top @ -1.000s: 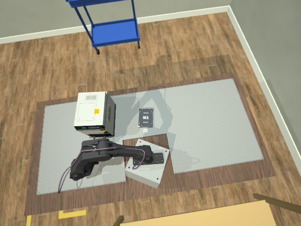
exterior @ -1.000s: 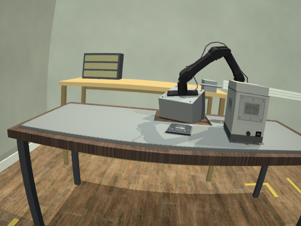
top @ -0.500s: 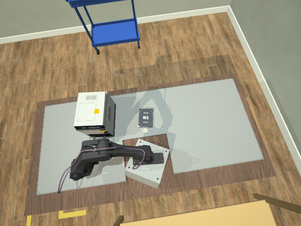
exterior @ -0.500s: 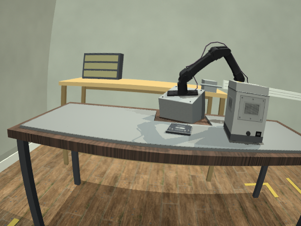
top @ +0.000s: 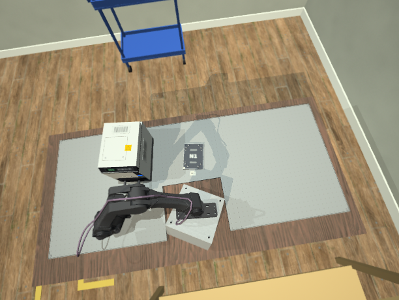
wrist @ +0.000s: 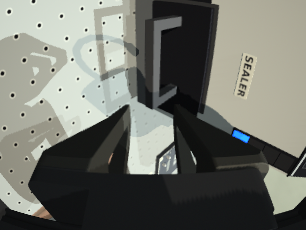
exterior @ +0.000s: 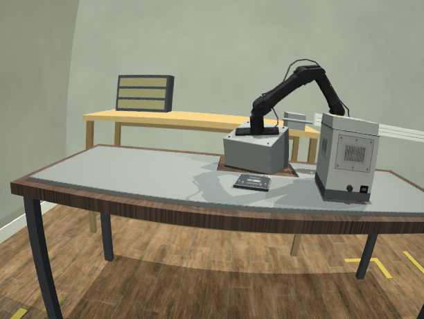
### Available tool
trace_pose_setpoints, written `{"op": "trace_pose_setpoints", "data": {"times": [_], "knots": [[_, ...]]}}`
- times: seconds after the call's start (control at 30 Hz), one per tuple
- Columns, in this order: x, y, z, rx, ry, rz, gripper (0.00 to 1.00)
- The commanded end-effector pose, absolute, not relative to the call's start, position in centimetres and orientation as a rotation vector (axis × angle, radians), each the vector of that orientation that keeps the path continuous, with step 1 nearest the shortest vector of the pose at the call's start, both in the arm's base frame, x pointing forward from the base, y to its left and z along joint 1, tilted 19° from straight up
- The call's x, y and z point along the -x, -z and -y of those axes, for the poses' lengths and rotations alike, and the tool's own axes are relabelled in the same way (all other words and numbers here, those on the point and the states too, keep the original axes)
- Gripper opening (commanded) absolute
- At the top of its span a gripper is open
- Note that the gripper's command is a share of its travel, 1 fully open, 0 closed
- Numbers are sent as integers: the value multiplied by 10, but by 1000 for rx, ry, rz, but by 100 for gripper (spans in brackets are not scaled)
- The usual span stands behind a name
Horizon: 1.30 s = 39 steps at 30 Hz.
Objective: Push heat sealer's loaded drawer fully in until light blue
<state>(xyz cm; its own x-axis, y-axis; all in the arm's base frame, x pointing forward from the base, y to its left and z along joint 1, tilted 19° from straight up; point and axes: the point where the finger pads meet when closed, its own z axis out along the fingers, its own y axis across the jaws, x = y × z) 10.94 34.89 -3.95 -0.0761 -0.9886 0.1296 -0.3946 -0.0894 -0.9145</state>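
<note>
The white heat sealer [top: 118, 147] [exterior: 346, 156] [wrist: 256, 49] stands upright on the grey mat [top: 277, 156] at the left of the table. Its dark drawer front [wrist: 189, 29] sits flush in the housing, with the bracket handle [wrist: 160, 62] sticking out. The sealer's light [top: 141, 176] [wrist: 241, 136] is blue. My gripper [wrist: 152, 112] [top: 128, 184] is right in front of the drawer handle, fingers set narrow with nothing between them. The plate, seal sheet and sealing frame are hidden inside the sealer. In the exterior view the sealer hides the gripper.
A black tile marked N1 [top: 193, 156] [exterior: 252, 182] lies flat on the mat to the right of the sealer. The arm's grey base block [top: 195, 228] [exterior: 254, 152] stands near the table's front edge. A blue cart [top: 151, 42] and a yellow table [exterior: 173, 118] stand off the table.
</note>
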Motion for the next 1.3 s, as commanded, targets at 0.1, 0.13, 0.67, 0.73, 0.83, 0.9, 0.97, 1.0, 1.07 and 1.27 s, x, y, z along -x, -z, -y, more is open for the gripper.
{"op": "trace_pose_setpoints", "data": {"times": [0.1, 0.13, 0.67, 0.73, 0.83, 0.9, 0.97, 1.0, 1.07, 1.27], "knots": [[-98, 37, -357, 1537, 1127, -1528, 30], [-95, 36, -357, 1538, 1129, -1527, 30], [-45, 15, -362, 1537, 1131, -1528, 30], [-38, 12, -363, 1537, 1131, -1528, 30], [-28, 7, -364, 1537, 1131, -1528, 30], [-28, 7, -364, 1537, 1131, -1528, 30], [-28, 3, -365, 1531, 1117, -1535, 30], [-32, 2, -366, 1523, 1120, -1534, 30], [-32, 2, -367, 1522, 1120, -1531, 30], [-31, 2, -367, 1524, 1118, -1529, 30]]}}
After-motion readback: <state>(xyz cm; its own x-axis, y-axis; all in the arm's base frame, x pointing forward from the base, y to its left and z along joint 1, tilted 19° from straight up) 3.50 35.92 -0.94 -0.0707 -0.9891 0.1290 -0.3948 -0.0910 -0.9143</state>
